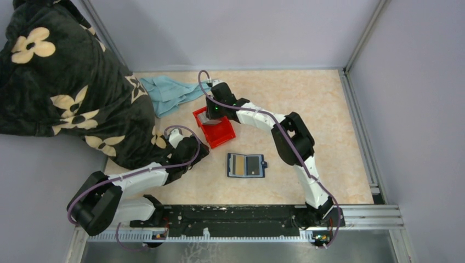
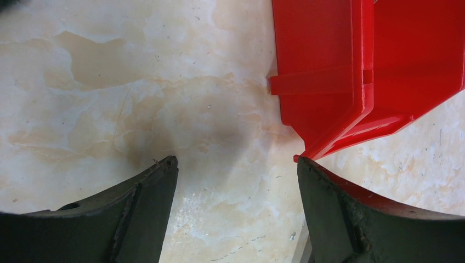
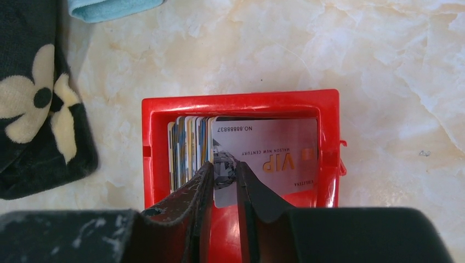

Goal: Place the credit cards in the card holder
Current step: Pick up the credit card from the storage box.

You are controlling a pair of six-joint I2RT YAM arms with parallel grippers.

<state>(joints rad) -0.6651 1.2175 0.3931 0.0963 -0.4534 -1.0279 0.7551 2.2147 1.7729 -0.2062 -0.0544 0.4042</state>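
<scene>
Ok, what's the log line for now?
right gripper: around card in bin | left gripper: open, by bin | wallet: open

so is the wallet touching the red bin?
Apart. The top view shows a strip of bare table between the near corner of the red bin and the far edge of the wallet.

On the front greyish card (image 3: 274,153) standing in the red bin (image 3: 241,101), I read, upside down, "VIP", "NO.88888837" and "NEW CENTURY"; the smaller print stays illegible.
</scene>
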